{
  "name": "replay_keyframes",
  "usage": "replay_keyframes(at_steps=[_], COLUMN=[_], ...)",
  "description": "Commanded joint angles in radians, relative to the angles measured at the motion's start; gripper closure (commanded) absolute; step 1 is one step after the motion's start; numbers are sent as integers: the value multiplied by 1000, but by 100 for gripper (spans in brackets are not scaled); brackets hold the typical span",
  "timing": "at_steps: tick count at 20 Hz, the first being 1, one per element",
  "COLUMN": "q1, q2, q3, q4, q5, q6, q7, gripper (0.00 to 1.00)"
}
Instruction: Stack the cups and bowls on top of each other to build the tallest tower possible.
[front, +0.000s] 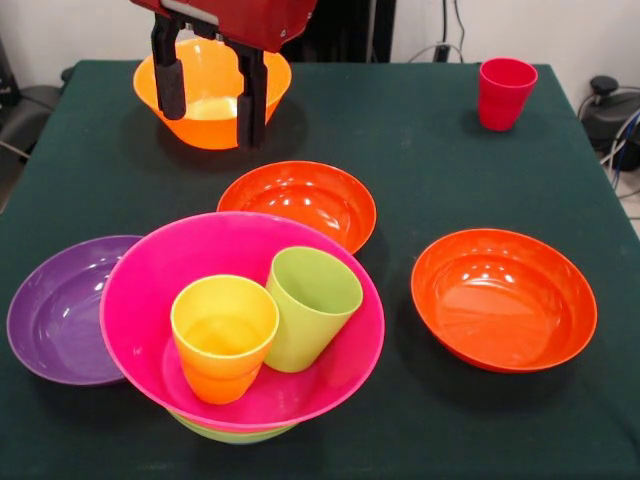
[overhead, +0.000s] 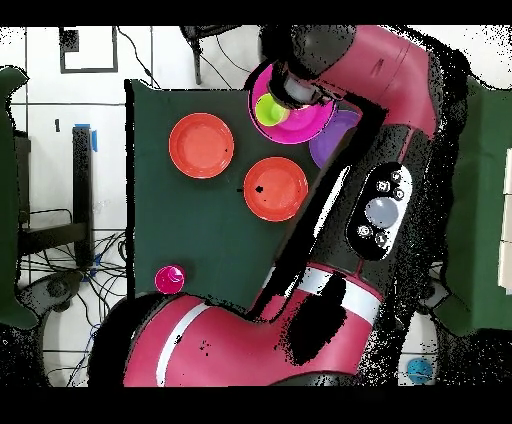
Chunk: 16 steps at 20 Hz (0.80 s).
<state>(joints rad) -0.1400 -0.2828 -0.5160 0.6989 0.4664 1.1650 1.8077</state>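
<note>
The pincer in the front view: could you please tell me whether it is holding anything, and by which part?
Nothing is held: the pincer hangs open and empty in front of the deep orange bowl.

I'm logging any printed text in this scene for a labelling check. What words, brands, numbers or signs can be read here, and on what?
None can be read.
The cups and bowls, such as the magenta bowl and the red cup, are plain.
The arm's casing shows round buttons in the overhead view, with no legible marking.
</note>
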Motion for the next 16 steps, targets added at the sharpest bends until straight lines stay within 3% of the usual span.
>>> replay_keyframes(at_steps=[1,16], q1=[15,29], q2=[17,47], q3=[148,173], q4=[98,54], q5=[-90,-105], q6=[29,26], q7=[-126,-79], gripper=[0,0])
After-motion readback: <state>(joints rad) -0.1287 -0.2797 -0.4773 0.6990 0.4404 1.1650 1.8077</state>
